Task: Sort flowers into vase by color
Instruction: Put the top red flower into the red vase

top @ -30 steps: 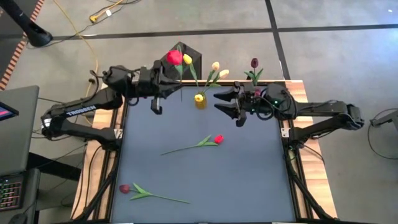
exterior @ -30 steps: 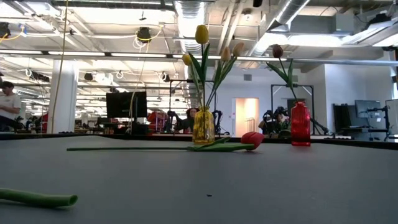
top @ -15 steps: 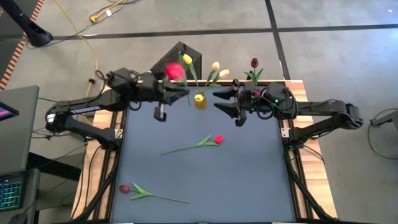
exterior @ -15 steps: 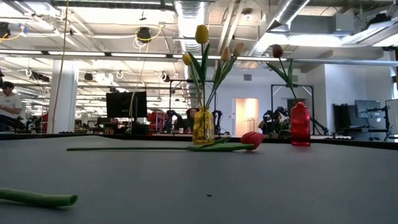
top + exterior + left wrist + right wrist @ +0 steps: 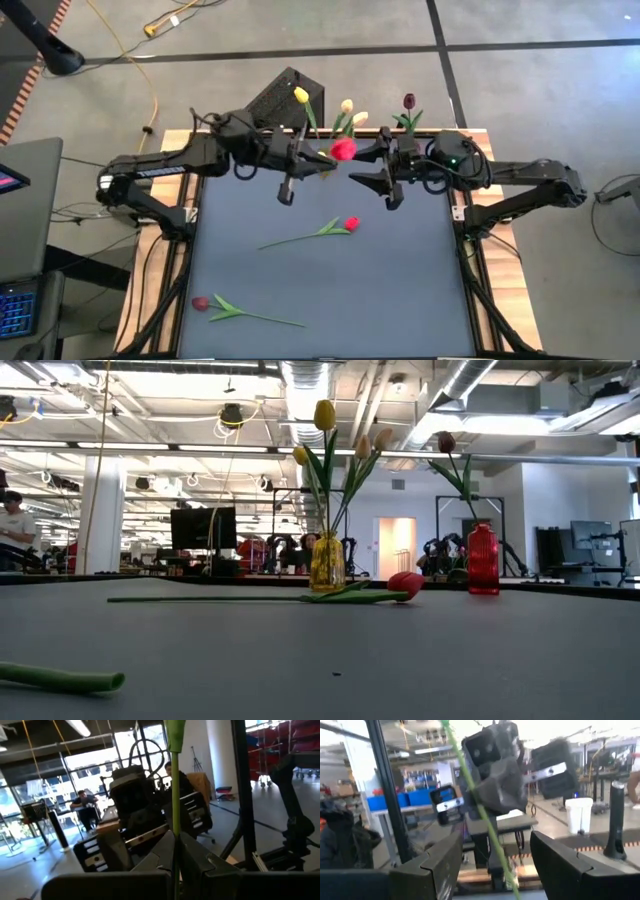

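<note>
My left gripper is at the far edge of the table and is shut on a red tulip whose head points toward my right gripper. My right gripper faces it, open. In the right wrist view the green stem crosses the gap between the open fingers. A yellow vase holds yellow and cream tulips. A red vase holds one dark red tulip. A red tulip and a dark red tulip lie flat on the table. My left gripper pinches the red tulip's thin green stem between its two fingers, which lie across it. The tulip is lifted clear of the table, its head beyond the fingertips toward the table's right.
The two vases stand well apart at the far edge, the red one to the right of the yellow one, right by both grippers. The lying red tulip's stem stretches across the table's middle. The dark red tulip's stem lies near the front left corner.
My left gripper has travelled along the far edge toward the table's right, carrying the red tulip from just left of the yellow vase to the vase. The tulip's head now sits just in front of my right gripper, which has stayed in place and open.
</note>
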Action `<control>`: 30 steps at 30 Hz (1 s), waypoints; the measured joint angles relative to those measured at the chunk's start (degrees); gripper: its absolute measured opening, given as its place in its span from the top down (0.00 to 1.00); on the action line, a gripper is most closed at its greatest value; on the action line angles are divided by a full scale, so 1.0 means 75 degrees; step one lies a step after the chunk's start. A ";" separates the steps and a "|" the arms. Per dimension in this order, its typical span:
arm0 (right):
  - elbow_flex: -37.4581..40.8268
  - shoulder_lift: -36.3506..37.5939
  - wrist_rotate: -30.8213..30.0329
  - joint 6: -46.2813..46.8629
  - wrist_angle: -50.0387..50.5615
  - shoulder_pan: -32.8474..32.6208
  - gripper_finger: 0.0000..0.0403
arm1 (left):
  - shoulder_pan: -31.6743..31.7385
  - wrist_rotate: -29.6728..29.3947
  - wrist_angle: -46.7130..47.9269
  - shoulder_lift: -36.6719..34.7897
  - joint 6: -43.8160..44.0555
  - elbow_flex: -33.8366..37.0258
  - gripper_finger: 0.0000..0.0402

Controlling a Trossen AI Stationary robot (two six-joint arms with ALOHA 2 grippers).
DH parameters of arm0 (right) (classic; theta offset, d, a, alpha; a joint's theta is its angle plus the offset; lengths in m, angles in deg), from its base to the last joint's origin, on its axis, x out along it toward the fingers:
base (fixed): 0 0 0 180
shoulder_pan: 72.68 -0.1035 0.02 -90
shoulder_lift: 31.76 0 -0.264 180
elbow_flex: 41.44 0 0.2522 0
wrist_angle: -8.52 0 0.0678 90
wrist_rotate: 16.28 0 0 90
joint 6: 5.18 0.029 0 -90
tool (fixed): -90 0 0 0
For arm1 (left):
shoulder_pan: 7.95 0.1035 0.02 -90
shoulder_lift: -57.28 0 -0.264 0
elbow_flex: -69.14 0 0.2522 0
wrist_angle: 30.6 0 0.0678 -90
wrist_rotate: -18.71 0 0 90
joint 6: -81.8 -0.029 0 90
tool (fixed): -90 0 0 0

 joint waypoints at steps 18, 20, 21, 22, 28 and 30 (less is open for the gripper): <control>0.0003 0.0180 -0.0676 -0.0997 0.0468 0.0053 0.35 | 0.0009 -0.0013 0.0412 0.0165 0.0180 -0.0030 1.00; 0.0003 0.0114 -0.0674 -0.0993 0.0212 0.0073 0.35 | 0.0011 -0.0121 0.0536 0.0165 0.0178 -0.0030 1.00; 0.0003 0.0091 -0.0665 -0.0994 0.0084 0.0073 0.35 | 0.0024 -0.0208 0.0618 0.0165 0.0178 -0.0030 1.00; 0.0003 0.0052 -0.0663 -0.1004 -0.0069 0.0071 0.35 | 0.0032 -0.0292 0.0700 0.0165 0.0180 -0.0030 1.00; 0.0003 -0.0228 -0.0620 -0.1014 -0.0532 0.0050 0.35 | 0.0039 -0.0495 0.0978 0.0165 0.0177 -0.0030 1.00; 0.0006 -0.0341 -0.0612 -0.1014 -0.0526 0.0047 0.35 | 0.0039 -0.0512 0.1010 0.0165 0.0177 -0.0030 1.00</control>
